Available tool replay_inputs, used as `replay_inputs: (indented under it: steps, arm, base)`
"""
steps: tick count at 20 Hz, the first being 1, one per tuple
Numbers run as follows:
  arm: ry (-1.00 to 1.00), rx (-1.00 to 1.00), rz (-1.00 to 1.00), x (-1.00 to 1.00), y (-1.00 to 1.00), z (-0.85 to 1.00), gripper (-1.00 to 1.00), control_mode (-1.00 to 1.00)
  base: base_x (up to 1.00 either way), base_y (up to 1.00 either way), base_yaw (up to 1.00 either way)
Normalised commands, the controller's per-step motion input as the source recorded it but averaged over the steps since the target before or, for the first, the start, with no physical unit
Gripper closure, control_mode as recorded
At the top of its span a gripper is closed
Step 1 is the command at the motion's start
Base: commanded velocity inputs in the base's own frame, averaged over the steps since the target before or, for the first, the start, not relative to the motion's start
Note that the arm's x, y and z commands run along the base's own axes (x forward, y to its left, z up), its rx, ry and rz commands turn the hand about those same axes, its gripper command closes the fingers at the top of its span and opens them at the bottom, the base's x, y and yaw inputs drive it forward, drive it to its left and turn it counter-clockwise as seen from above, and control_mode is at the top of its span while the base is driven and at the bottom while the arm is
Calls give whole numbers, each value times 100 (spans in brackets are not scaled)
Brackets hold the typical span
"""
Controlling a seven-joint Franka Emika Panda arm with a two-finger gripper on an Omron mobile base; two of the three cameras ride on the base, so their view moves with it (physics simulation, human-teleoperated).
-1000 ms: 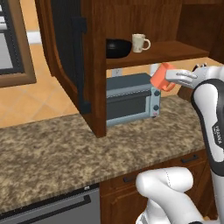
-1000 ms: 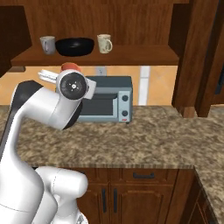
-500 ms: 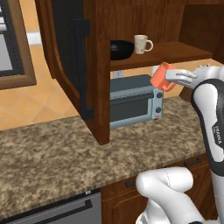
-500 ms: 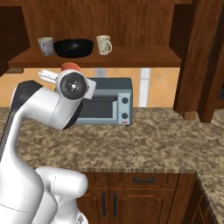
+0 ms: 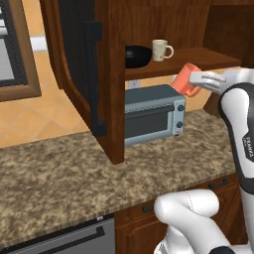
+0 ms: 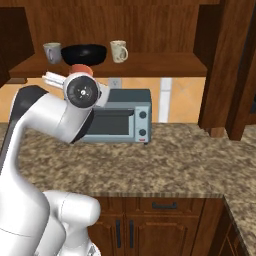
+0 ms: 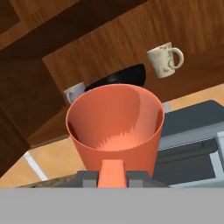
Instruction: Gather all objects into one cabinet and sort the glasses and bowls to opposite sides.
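My gripper (image 5: 196, 81) is shut on the orange-red cup (image 5: 184, 80), held tilted in the air just below and in front of the cabinet (image 5: 111, 74) shelf, above the toaster oven. In the hand view the cup (image 7: 114, 127) sits mouth-up with its handle pinched between the fingertips of the gripper (image 7: 113, 177). On the shelf stand a grey mug (image 6: 52, 51) at the left, a wide black bowl (image 6: 85, 53) in the middle, and a cream handled mug (image 6: 119, 50) to the bowl's right. The cup's rim (image 6: 80, 69) peeks over my wrist.
The cabinet's dark mesh door (image 5: 74, 59) stands swung open at the left with its black handle (image 5: 93, 74). A silver toaster oven (image 5: 154, 113) sits on the speckled granite counter (image 5: 59, 168) under the shelf. A wooden post (image 6: 217, 65) rises at the right.
The whole picture shifted slightly as the base moved. The gripper has lifted the orange-red cup a little higher toward the shelf edge. The grip is unchanged.
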Motion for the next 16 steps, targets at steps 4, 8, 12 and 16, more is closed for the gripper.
replay_inputs:
  steps: [4, 8, 12, 16]
  arm:
    - [-1, 1, -3, 16, -57, 30, 100, -100]
    - [0, 3, -8, 34, -46, 24, 100, -100]
    - [0, -5, 1, 18, -6, 1, 100, -100]
    - [-2, -14, -1, 46, -26, 18, 100, -100]
  base:
    - [0, 0, 0]
    - [0, 0, 0]
    - [0, 0, 0]
    - [0, 0, 0]
